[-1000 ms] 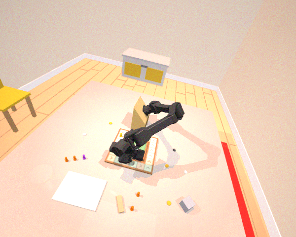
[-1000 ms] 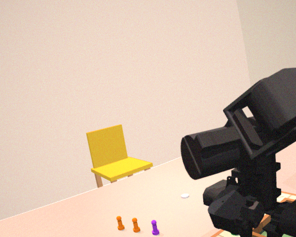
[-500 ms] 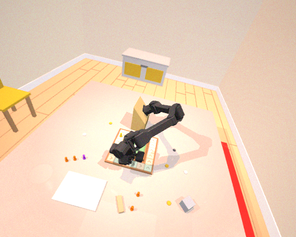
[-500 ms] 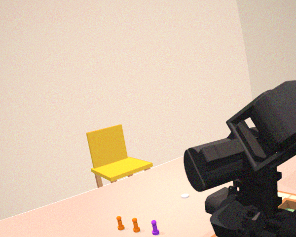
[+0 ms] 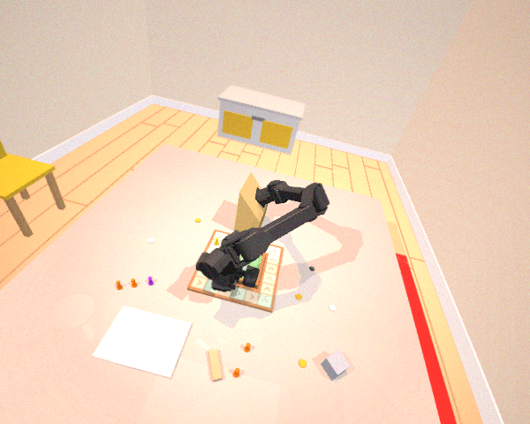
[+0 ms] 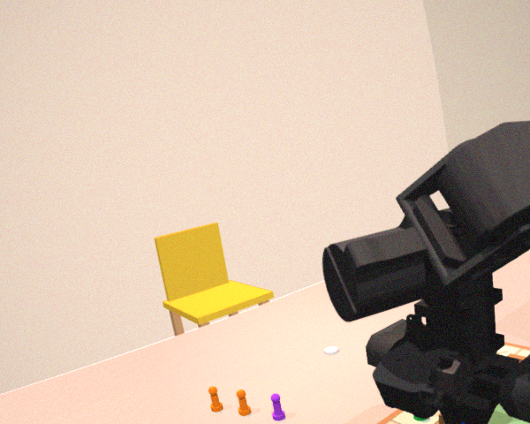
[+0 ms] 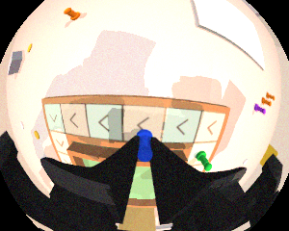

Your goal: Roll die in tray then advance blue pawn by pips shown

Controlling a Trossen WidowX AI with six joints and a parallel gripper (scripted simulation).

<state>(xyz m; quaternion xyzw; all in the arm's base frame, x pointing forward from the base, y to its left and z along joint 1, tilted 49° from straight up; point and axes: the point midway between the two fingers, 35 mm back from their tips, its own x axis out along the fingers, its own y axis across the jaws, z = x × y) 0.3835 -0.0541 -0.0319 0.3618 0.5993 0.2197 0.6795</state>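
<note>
My gripper (image 7: 144, 141) is shut on the blue pawn (image 7: 144, 150), which shows between the fingertips in the wrist view, over the near row of the board (image 7: 135, 99) (image 5: 274, 274). Whether its base touches the board is hidden. The arrows in that row point left in the wrist view. The green tray floor (image 7: 142, 185) (image 5: 256, 261) is partly covered by the fingers and arm. The die is hidden in all views. A green pawn (image 7: 203, 161) (image 6: 420, 419) stands on the board beside the gripper. A yellow pawn (image 5: 216, 241) stands at the board's far left corner.
An upright tan panel (image 5: 248, 208) stands behind the board. Two orange pawns and a purple pawn (image 5: 150, 280) (image 6: 276, 407) stand left. A white sheet (image 5: 144, 341), a tan block (image 5: 215, 365), two more orange pawns and a grey box (image 5: 335, 365) lie in front.
</note>
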